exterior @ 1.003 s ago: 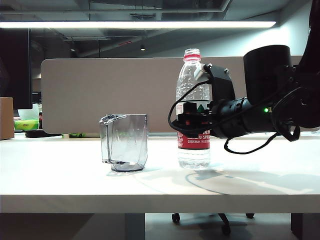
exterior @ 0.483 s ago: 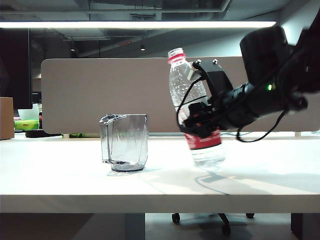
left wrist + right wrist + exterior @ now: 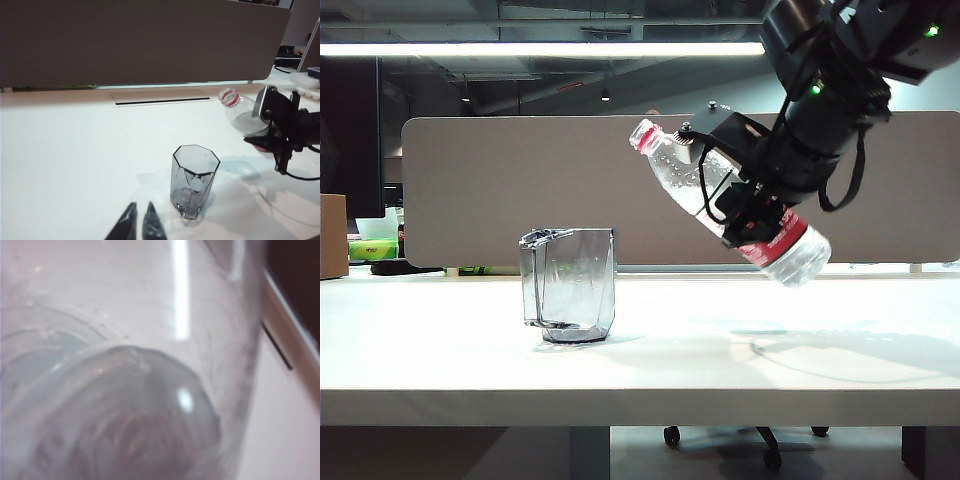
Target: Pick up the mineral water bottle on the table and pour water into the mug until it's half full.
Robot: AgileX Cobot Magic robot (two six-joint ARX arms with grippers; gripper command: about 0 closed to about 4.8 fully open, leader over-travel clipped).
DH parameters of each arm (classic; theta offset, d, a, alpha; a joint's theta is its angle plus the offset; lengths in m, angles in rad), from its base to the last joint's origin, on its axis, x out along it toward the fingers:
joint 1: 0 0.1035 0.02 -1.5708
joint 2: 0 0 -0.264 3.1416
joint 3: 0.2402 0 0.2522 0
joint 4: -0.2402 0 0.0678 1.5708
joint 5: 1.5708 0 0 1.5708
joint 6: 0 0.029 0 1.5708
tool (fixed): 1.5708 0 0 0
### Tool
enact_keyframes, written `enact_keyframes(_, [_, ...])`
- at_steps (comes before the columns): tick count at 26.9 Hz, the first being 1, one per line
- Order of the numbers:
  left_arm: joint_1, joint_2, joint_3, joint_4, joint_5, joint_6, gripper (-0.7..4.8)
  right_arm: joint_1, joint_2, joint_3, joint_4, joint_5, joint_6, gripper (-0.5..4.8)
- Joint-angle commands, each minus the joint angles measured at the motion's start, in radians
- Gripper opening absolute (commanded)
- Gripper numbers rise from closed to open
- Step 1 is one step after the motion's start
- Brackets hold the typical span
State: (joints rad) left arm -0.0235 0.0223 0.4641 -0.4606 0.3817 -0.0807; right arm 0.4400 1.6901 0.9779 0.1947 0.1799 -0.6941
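clear glossy plastic bottle (mug too), matt table.

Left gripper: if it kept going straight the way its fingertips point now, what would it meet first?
Probably the mug. In the left wrist view the left gripper, fingertips nearly together, sits well above the table, the mug just ahead and slightly aside; depth is unclear, so it might slip past.

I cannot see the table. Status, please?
Right end effector grips bottle, lifted, tilted toward mug. Left end effector idle beside mug. Path clear.
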Motion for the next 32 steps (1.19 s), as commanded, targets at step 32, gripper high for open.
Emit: enact_keyframes(32, [-0.001,0.001,0.006,0.011,0.000,0.002,0.22,0.143,-0.010,0.119,-0.108,0.457,-0.612,1.80])
